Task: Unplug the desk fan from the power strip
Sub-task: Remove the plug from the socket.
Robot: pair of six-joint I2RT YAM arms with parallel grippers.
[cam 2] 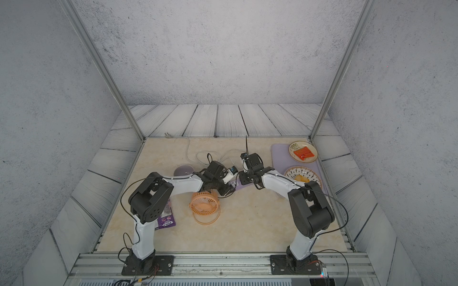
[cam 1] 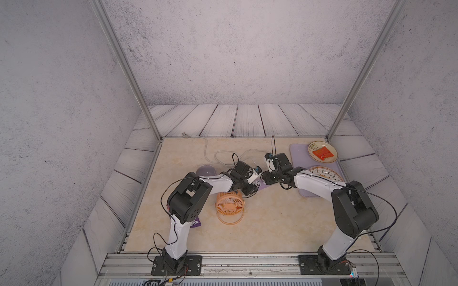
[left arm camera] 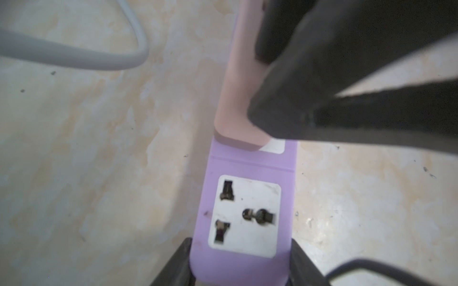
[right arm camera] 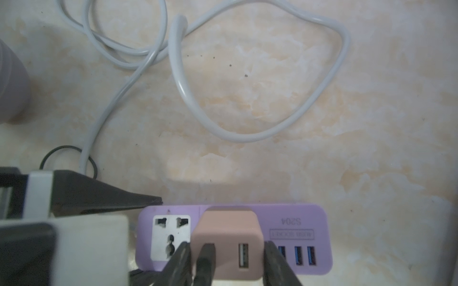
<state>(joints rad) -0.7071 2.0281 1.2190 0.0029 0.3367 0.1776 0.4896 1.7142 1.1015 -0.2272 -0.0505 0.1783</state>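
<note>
The orange desk fan [cam 1: 229,205] stands on its hoop near the middle of the table in both top views. The lilac power strip [right arm camera: 297,218] lies behind it between the two arms. My left gripper [left arm camera: 240,262] is shut on the strip's end, one finger against each long side, beside a bare white socket face. The fan's pale pink plug block [right arm camera: 226,230] sits in the other socket. My right gripper [right arm camera: 226,250] is shut on this block, its fingers pressing on both sides. The block's port is empty.
The strip's whitish cable [right arm camera: 247,133] loops over the table behind it. A lilac bowl [cam 1: 205,170] sits behind the left arm. A lilac tray [cam 1: 297,153] at back right carries two plates [cam 1: 322,151]. A purple packet [cam 2: 164,219] lies by the left arm.
</note>
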